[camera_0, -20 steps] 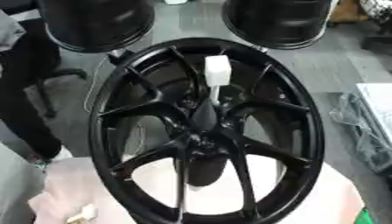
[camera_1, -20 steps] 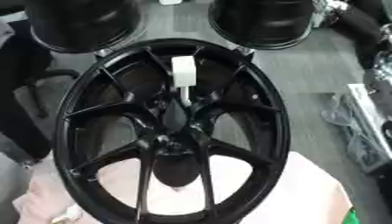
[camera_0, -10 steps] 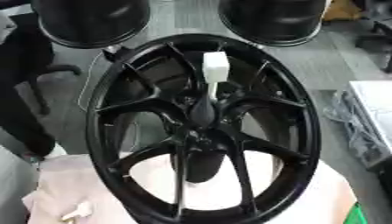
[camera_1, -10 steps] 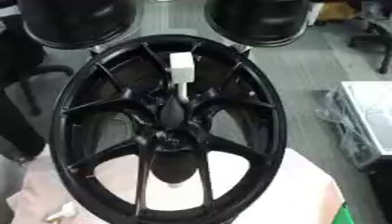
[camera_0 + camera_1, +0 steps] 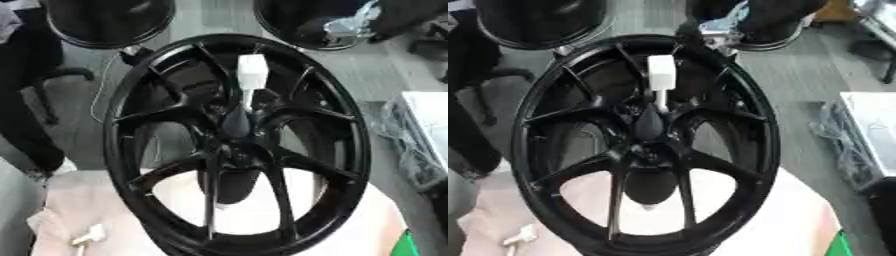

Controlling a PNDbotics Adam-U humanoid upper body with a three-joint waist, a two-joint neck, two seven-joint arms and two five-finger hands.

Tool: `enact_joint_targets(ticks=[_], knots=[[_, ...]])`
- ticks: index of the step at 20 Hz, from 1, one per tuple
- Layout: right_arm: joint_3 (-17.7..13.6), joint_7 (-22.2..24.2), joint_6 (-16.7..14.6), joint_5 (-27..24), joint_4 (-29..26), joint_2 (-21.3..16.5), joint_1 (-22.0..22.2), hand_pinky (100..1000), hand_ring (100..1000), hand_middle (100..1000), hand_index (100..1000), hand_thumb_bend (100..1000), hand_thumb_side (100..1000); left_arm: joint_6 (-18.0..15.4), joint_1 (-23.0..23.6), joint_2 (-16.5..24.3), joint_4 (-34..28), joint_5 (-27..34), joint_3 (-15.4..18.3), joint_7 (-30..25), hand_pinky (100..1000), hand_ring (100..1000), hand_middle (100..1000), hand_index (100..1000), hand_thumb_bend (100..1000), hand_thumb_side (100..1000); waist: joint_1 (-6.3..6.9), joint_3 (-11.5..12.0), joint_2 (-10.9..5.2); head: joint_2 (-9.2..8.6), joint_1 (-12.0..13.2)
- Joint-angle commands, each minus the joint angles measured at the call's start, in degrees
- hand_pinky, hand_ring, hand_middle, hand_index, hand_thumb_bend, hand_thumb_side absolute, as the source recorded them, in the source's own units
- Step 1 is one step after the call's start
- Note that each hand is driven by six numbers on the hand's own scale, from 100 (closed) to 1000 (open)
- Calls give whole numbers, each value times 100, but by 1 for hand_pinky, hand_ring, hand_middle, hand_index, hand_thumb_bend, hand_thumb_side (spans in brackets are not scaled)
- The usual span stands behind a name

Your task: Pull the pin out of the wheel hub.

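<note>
Fingers couldn't be told: only part of the right hand showed in either view. Black wheel hub (image 5: 236, 145) stood upright on a pale pink cloth (image 5: 79, 200), filling the frame. White-handled pin (image 5: 251, 80) sat in the hub centre, handle up. Grey floor behind; two dark round objects (image 5: 109, 22) cut off at top. Small white item (image 5: 87, 235) on cloth, unclear.

A glossy black wheel hub (image 5: 236, 145) with slim paired spokes stands tilted, its face turned up toward the camera, its lower rim resting on a pale pink cloth-covered worktop (image 5: 367, 225). A white pin (image 5: 251, 80) with a blocky rectangular head and a thinner stem sticks out of the hub's centre, rising toward the upper rim. The robot's right hand shows at the wheel's upper rim.
</note>
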Motion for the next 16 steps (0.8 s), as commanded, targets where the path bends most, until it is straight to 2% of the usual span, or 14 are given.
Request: enact_joint_targets(ticks=[1, 6, 16], knots=[[180, 275, 91, 55, 226, 188, -257, 844, 814, 775, 878, 606, 321, 5, -7, 203, -97, 18, 48, 9, 725, 733, 725, 810, 338, 741, 13, -11, -159, 13, 27], [350, 473, 137, 227, 452, 487, -465, 846, 818, 779, 882, 559, 284, 3, 6, 205, -102, 20, 55, 16, 725, 732, 725, 810, 338, 740, 29, -25, -171, -12, 33], [561, 429, 436, 789, 783, 1043, -622, 859, 839, 799, 892, 480, 192, 6, 43, 189, -95, 26, 62, 24, 725, 732, 726, 810, 338, 740, 49, -101, -190, 55, 97]])
